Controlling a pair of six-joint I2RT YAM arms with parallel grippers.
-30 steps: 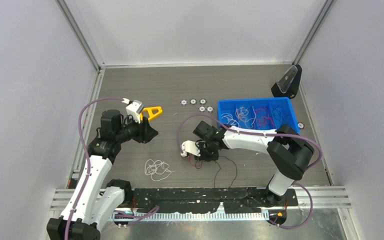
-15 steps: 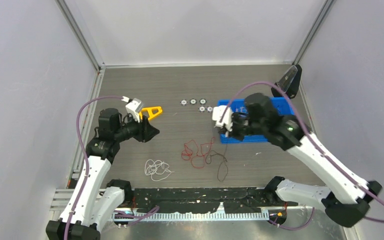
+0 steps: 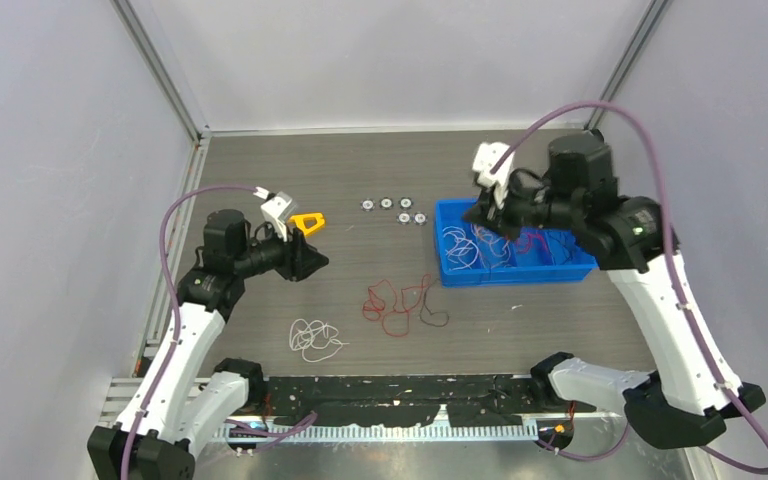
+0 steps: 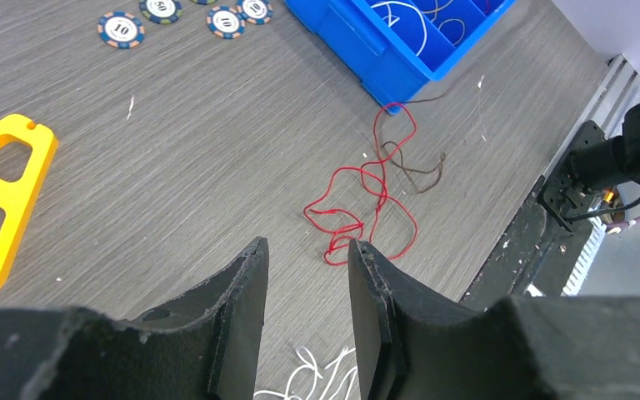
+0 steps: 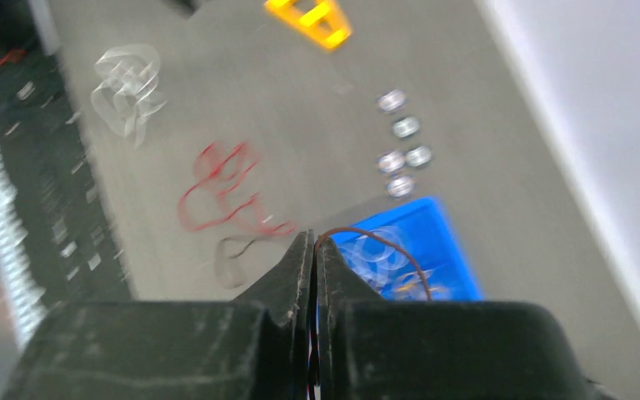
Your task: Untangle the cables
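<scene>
Ahead of the black left end effector [image 4: 307, 250], red cables [image 4: 367, 200] and a dark brown cable [image 4: 417, 171] lie on the grey wood-grain table [image 4: 175, 150]. A yellow frame [image 4: 4, 200] lies left of it and white cables [image 4: 317, 377] beneath it. Beyond are blue-and-white chips [image 4: 121, 29] and a blue bin [image 4: 367, 50]. A reddish-brown cable [image 5: 365, 232] meets the black right end effector [image 5: 314, 239].

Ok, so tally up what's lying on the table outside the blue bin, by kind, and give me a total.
poker chips: 5
yellow triangular piece: 1
white cable clump: 1
red cable tangle: 1
dark cable: 1
Total in view: 9
</scene>
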